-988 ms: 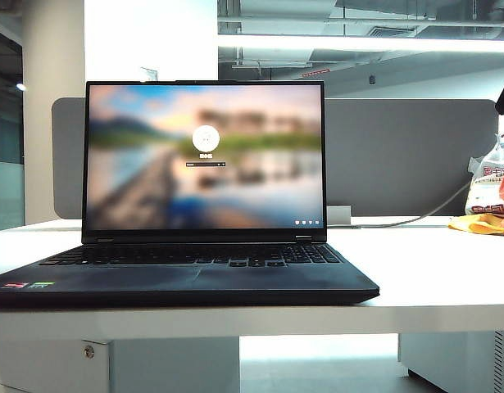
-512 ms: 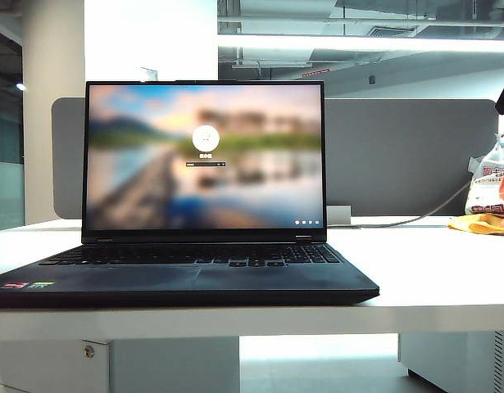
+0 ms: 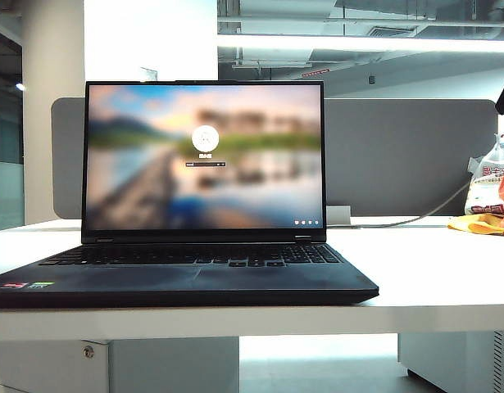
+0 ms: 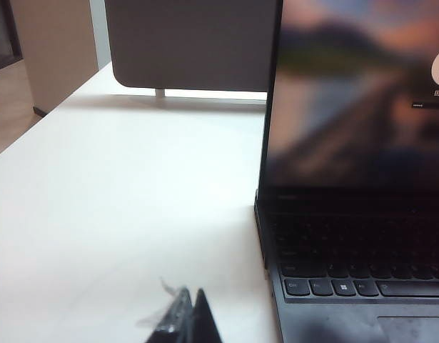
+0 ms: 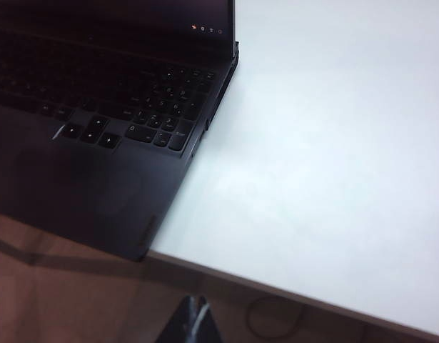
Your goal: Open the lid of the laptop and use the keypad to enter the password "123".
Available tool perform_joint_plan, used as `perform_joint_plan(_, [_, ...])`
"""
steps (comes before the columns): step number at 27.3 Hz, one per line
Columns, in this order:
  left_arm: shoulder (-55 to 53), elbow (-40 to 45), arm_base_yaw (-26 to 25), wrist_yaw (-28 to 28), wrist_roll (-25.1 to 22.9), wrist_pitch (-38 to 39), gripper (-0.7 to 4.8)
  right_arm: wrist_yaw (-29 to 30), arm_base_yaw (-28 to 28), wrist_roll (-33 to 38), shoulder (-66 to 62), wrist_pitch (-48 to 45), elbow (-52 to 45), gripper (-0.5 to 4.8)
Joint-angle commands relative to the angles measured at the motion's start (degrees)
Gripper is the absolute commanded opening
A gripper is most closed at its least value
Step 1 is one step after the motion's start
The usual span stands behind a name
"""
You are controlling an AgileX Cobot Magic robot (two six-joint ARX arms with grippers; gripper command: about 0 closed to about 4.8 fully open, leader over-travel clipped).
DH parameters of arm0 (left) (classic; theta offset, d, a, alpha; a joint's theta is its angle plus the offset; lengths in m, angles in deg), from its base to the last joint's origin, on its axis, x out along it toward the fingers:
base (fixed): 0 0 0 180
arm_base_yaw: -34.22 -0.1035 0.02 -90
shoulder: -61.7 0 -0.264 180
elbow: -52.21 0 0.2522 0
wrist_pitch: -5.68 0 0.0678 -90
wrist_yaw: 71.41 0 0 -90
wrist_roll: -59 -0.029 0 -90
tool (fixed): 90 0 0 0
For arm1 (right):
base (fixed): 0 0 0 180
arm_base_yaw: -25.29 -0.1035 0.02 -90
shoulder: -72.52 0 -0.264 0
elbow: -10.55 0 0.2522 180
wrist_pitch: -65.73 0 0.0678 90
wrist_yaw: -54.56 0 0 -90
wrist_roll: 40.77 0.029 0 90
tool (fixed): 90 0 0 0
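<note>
The laptop [image 3: 182, 274] sits open on the white table [image 3: 432, 270], grey divider board [image 3: 407, 155] behind. Left tool [image 4: 190, 318] and right tool [image 5: 193, 321] are closed, empty.

**Laptop open, login screen showing**

Laptop [image 3: 186, 274]: large, slim, dark navy-black, sitting on the white surface [image 3: 432, 270] at the left-centre of the exterior view, its front edge at the near edge of the surface. Small coloured stickers on the left palm rest.

Lid [image 3: 204, 155]: raised, standing close to upright at the far side of the base. Black bezel; screen lit with a blurred landscape login picture, round user icon above a narrow entry field.

Keypad [image 5: 165, 107]: low dark flat keys with pale legends, at the right end of the keyboard. Nothing touching it.
</note>
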Motion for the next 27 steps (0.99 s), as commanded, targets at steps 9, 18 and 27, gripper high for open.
perform_joint_plan(9, [0.0,0.0,0.0,0.4,0.1,-0.5,-0.06,-2.6,20.8,0.3,10.8,-17.4,-6.8,0.0])
perform_joint_plan(18, [0.0,0.0,0.0,0.3,0.1,-0.5,-0.06,-3.9,25.5,-0.2,28.7,-24.6,-21.7,-0.01])
perform_joint_plan(27, [0.0,0.0,0.0,0.4,0.1,-0.5,-0.06,-3.8,25.4,-0.2,36.2,-24.9,-28.8,-0.01])
